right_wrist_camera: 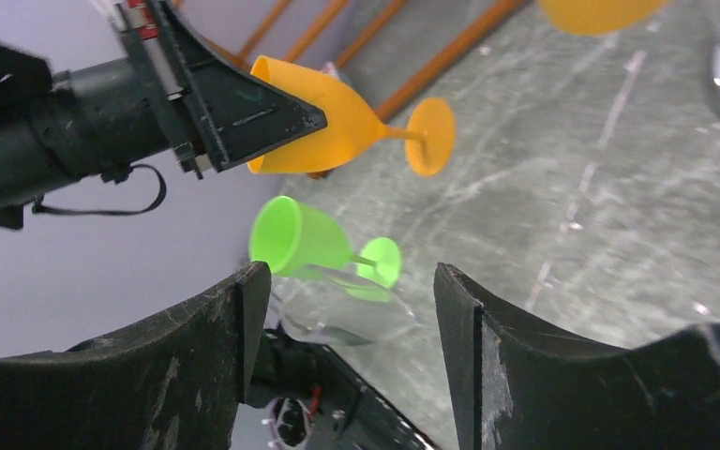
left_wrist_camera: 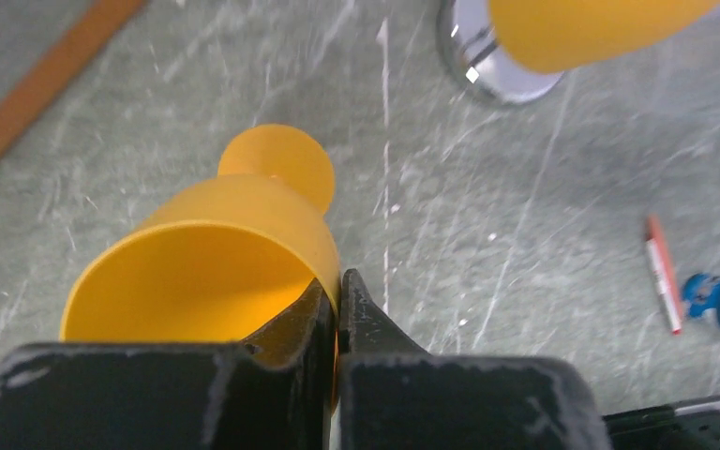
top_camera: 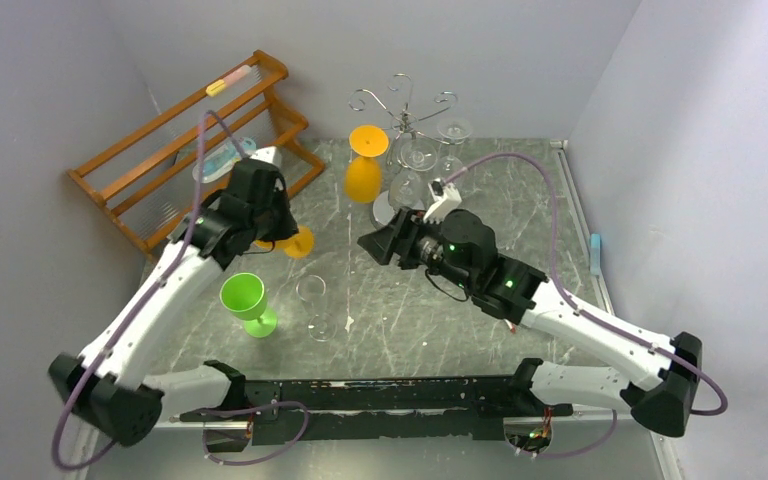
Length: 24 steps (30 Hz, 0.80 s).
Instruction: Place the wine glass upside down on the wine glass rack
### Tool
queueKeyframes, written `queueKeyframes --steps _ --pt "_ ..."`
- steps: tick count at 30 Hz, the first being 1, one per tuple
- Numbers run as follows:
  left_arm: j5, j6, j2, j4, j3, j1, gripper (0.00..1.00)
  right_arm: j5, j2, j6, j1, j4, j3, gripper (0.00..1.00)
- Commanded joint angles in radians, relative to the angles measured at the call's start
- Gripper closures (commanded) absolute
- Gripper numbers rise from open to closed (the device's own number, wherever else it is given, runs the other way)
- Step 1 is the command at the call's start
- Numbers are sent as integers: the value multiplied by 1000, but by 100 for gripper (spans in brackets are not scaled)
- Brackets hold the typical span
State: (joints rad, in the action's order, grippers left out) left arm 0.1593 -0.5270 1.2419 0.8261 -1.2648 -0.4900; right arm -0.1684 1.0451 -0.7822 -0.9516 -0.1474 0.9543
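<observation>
An orange wine glass [left_wrist_camera: 216, 253] is held tilted in the air left of centre, its foot [top_camera: 300, 241] showing beside my left gripper [left_wrist_camera: 337, 286]. That gripper is shut on the glass's rim, one finger inside the bowl and one outside; the right wrist view shows the same orange wine glass [right_wrist_camera: 337, 117] held that way. The silver wine glass rack [top_camera: 405, 110] stands at the back centre on a shiny disc base [left_wrist_camera: 487, 70]. Another orange glass [top_camera: 364, 165] and clear glasses [top_camera: 418, 160] hang upside down on it. My right gripper [right_wrist_camera: 352, 281] is open mid-table, empty, facing left.
A green glass [top_camera: 246, 300] and a clear glass [top_camera: 313, 300] stand upright near the front left. An orange wooden slatted rack [top_camera: 190, 140] fills the back left corner. A red pen [left_wrist_camera: 661, 272] and a blue object [left_wrist_camera: 717, 300] lie on the marbled tabletop.
</observation>
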Motion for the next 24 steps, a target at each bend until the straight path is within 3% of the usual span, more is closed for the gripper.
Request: queueKeyframes --steps 1,7,12,17,24 --pt "102 6 -148 -124 3 -7 95 93 76 -32 -15 125 83 32" --pt "136 7 -308 -234 12 -7 95 70 149 -101 -46 209 175 32" --pt "130 -13 -458 -388 51 -7 95 42 258 -119 -84 233 364 33" --pt "57 -56 -619 -671 163 -7 95 6 385 -215 -119 230 554 35" --pt "24 -119 -676 -789 171 -7 95 -83 495 -275 -174 292 685 36"
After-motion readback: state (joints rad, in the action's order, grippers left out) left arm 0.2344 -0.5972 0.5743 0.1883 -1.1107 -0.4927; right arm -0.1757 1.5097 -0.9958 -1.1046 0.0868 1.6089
